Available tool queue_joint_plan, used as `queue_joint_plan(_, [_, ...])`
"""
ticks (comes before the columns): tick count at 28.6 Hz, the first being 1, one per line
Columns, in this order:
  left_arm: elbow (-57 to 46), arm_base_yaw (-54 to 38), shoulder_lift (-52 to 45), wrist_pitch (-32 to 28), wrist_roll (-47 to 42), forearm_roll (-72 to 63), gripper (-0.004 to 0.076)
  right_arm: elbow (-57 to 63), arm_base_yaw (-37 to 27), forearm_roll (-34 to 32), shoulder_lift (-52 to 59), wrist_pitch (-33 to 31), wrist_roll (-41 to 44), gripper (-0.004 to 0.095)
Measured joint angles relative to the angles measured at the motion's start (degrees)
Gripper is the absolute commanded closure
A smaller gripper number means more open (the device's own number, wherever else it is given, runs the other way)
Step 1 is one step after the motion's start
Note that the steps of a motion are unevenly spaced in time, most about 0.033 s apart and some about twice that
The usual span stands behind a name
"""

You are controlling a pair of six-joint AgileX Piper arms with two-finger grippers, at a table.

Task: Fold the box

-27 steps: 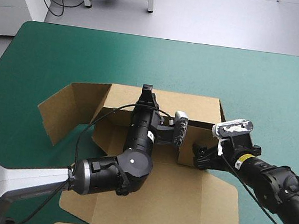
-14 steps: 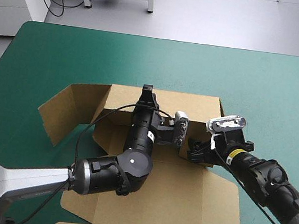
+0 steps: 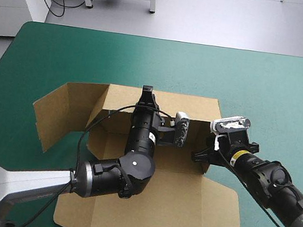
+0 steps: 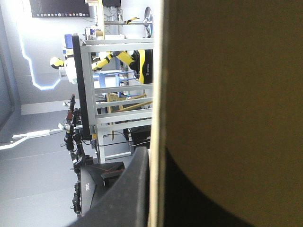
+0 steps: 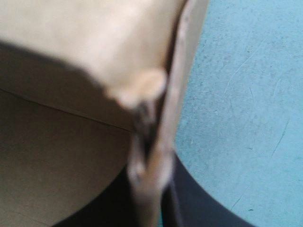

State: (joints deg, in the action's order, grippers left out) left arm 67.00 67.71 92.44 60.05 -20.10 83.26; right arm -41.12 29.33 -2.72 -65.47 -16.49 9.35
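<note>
The brown box [image 3: 183,205] lies in the middle of the teal-green table, its back wall raised and its lid flat toward the front edge. A side flap [image 3: 60,108] splays out to the left. My left gripper [image 3: 148,93] is shut on the top edge of the back wall; in the left wrist view the board's edge [image 4: 157,94] runs between the black fingers [image 4: 132,189]. My right gripper [image 3: 199,155] sits at the box's right wall. In the right wrist view that wall's edge [image 5: 182,80] passes between the nearly closed fingers [image 5: 199,208].
Bare teal-green cover [image 3: 148,61] stretches from the box to the table's far edge, and more shows to the right of the box [image 3: 288,123]. The lid's front edge lies close to the table's front edge.
My right gripper, open just before, has moved in onto the right wall and shut on it. The box has shifted slightly left and toward the front. The left gripper keeps its hold.
</note>
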Motion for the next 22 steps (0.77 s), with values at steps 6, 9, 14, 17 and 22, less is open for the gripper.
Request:
queue_joint_plan(6, [0.00,0.00,0.00,-1.32,0.00,-0.12,0.0498,0.00,-0.07,0.06,0.00,-0.17,0.00,0.0912])
queue_joint_plan(9, [0.00,0.07,0.00,-3.22,-0.07,-1.10,0.0283,0.00,-0.07,0.11,-0.03,-0.17,0.00,0.0912])
queue_joint_plan(14, [0.05,0.12,0.46,-3.57,-2.19,-1.29,0.0167,0.00,-0.07,-0.15,-0.07,-0.59,0.00,0.0912])
queue_joint_plan(17, [0.05,0.90,0.58,-1.90,-2.73,-1.03,0.0171,-0.70,-0.07,-0.68,-0.10,-1.64,0.44,0.0912])
queue_joint_plan(22, [0.05,5.83,0.65,2.18,-2.96,0.50,0.0178,-7.01,-0.07,-6.30,-3.03,-7.66,6.24,0.0912])
